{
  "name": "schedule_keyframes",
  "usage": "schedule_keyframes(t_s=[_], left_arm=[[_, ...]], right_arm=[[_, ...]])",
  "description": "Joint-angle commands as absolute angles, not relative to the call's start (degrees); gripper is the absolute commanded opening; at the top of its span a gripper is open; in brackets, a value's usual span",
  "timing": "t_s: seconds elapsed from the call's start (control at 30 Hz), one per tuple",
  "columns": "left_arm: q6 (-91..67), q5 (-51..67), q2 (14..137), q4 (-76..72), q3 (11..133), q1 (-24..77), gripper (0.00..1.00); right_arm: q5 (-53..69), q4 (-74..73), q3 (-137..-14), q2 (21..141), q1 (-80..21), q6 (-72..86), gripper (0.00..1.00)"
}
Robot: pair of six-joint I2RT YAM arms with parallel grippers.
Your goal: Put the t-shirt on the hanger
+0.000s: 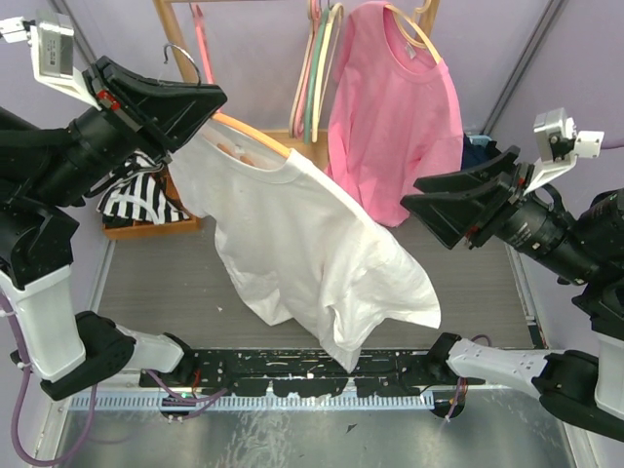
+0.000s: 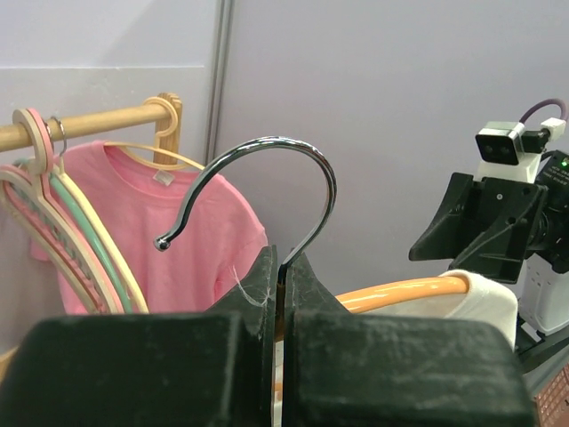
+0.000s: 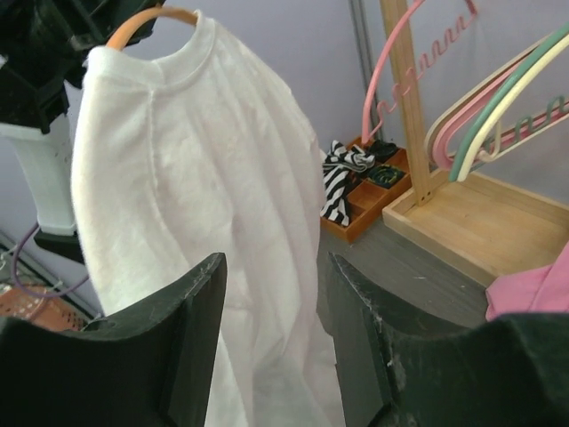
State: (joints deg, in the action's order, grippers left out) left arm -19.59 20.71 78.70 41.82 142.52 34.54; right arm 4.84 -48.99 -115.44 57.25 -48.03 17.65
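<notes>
The white t-shirt (image 1: 312,234) hangs in the air over the table, draped from the orange hanger (image 1: 255,136). The hanger's right arm (image 2: 400,294) runs into the shirt's shoulder (image 2: 484,298), and a bare stretch of orange shows above the collar (image 3: 147,22). My left gripper (image 1: 205,109) is shut on the hanger at the foot of its silver hook (image 2: 267,151), the jaws pressed together around the wire (image 2: 280,264). My right gripper (image 1: 417,207) is open to the right of the shirt, apart from it. In the right wrist view the cloth (image 3: 196,178) lies beyond its empty jaws (image 3: 276,271).
A pink t-shirt (image 1: 395,117) on a cream hanger hangs from the wooden rack (image 2: 89,124) at the back, beside green and pink hangers (image 1: 317,68). A striped cloth (image 1: 141,200) lies in an orange tray at the far left. The rack's wooden base (image 3: 480,222) stands behind.
</notes>
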Motion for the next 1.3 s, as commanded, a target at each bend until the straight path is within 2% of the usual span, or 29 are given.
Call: schedule_keyframes(t_s=[0.0,0.23,0.43,0.6,0.67,0.8,0.87,1.03,1.27], left_arm=[[-19.34,21.32,77.91,37.34,140.35,34.46,0.0],[-19.0,20.57,76.62,37.79,137.74,34.45,0.0],[-19.58,20.57,76.07,37.81,136.92,34.45,0.0],[-19.69,20.26,75.08,37.78,135.31,34.45,0.0],[-19.57,19.8,74.84,37.92,134.72,34.46,0.0],[-19.47,19.45,74.62,38.18,133.28,34.45,0.0],[-19.3,19.02,74.54,38.74,132.87,34.45,0.0],[-17.79,16.78,74.45,42.35,132.7,34.41,0.0],[-16.45,13.82,75.05,45.87,132.61,34.45,0.0]], right_arm=[[12.99,-45.93,-111.2,54.25,-48.1,16.21,0.54],[25.1,-42.93,-103.83,50.46,-48.08,17.39,0.56],[19.45,-44.81,-100.84,49.79,-48.08,14.89,0.56],[19.41,-44.33,-97.46,49.46,-48.08,13.89,0.56],[20.7,-43.49,-96.68,49.17,-48.09,13.96,0.52],[22.66,-42.87,-96.53,48.89,-48.1,14.15,0.2],[22.23,-42.88,-96.87,48.31,-48.08,14.16,0.09],[21.16,-42.26,-97.7,46.65,-48.08,14.52,0.01],[22.65,-39.82,-97.5,45.15,-48.08,14.97,0.01]])
